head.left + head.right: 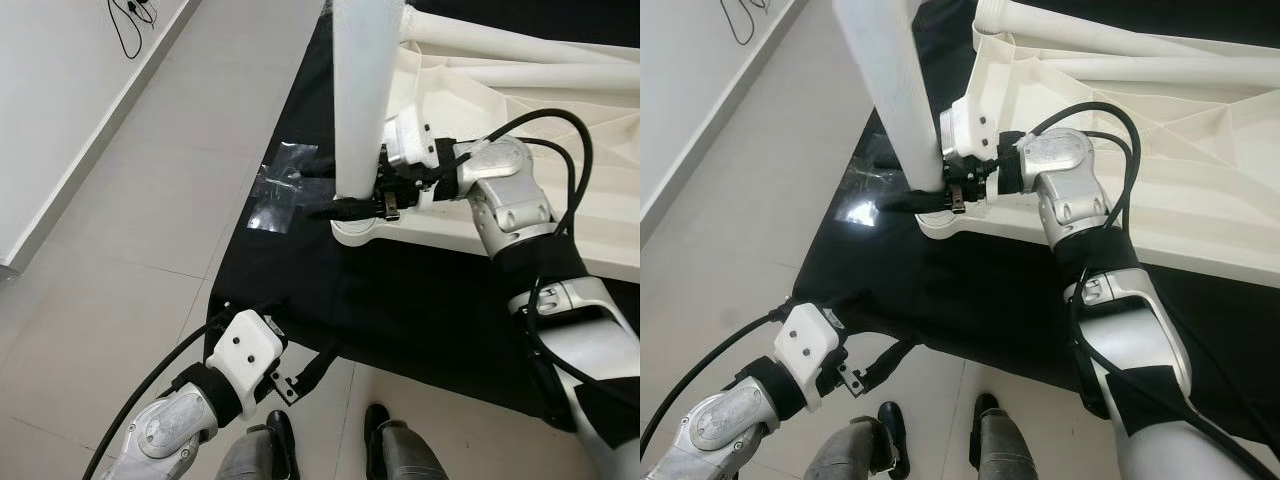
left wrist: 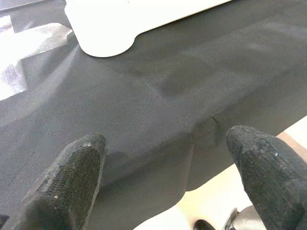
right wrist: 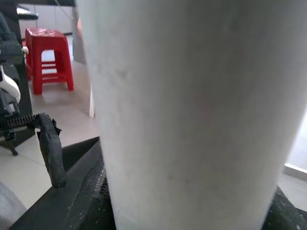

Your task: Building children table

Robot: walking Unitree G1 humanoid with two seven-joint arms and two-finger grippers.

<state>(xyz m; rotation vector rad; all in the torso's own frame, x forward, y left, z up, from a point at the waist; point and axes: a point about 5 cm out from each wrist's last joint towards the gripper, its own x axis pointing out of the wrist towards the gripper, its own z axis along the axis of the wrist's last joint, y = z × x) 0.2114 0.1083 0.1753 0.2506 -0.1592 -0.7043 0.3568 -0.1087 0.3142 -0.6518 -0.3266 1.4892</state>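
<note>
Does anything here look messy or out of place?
A few strips of clear tape are stuck flat at the edge of the black cloth, beside the upside-down white plastic table. Otherwise nothing stands out.

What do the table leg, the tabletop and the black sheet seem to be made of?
Leg: likely moulded plastic, matt white and smooth. Tabletop: same off-white plastic look, with moulded ribs underneath. Sheet: probably woven cloth, matt black, creased and draping at its edge.
</note>
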